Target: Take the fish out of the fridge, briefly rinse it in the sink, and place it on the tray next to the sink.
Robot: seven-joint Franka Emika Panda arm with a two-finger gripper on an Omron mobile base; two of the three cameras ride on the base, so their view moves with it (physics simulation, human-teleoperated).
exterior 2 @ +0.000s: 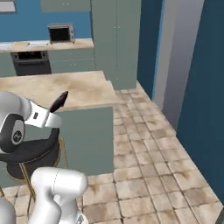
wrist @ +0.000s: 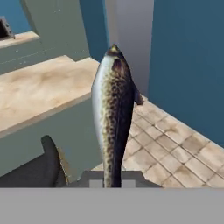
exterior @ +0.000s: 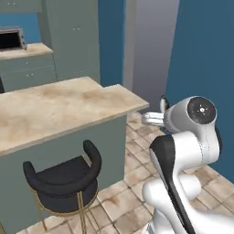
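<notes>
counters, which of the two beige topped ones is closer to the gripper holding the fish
The island counter with the black stool against it, just beside the gripper and fish. The other counter, carrying the microwave, sits far back.

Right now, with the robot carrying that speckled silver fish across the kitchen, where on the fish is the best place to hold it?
Near the tail end, where the fingers already clamp the slender speckled silver-grey fish. In the hand view its long narrow body sticks straight out from the gripper, nose away, so pinching the thin flanks from both sides suits it best.
</notes>
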